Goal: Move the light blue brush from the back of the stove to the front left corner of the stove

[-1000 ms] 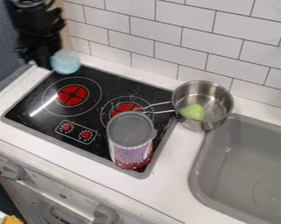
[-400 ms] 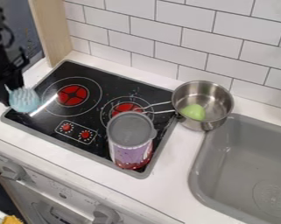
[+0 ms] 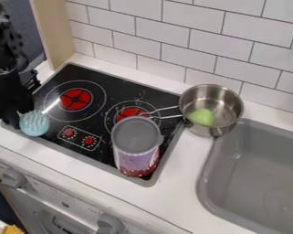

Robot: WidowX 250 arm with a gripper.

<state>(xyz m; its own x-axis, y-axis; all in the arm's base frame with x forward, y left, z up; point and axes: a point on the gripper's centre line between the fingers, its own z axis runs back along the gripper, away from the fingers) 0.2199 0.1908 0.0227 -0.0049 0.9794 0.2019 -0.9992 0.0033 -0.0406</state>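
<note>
- From here, the cooktop (image 3: 139, 91) lies left and the sink (image 3: 252, 167) right, with the wall (image 3: 191, 43) behind.
- Between those 2 sits 1 pot (image 3: 220, 98), with 1 item (image 3: 201, 117) inside.
- 1 canister (image 3: 136, 144) stands at the cooktop's front right, 1 brush (image 3: 34, 123) by its front left corner.

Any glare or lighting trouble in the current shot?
Camera view: sharp white glare streak on the black cooktop, between the left burner and the blue brush; softer highlights on the metal saucepan; black gripper low-contrast, its outline hard to read.
</note>
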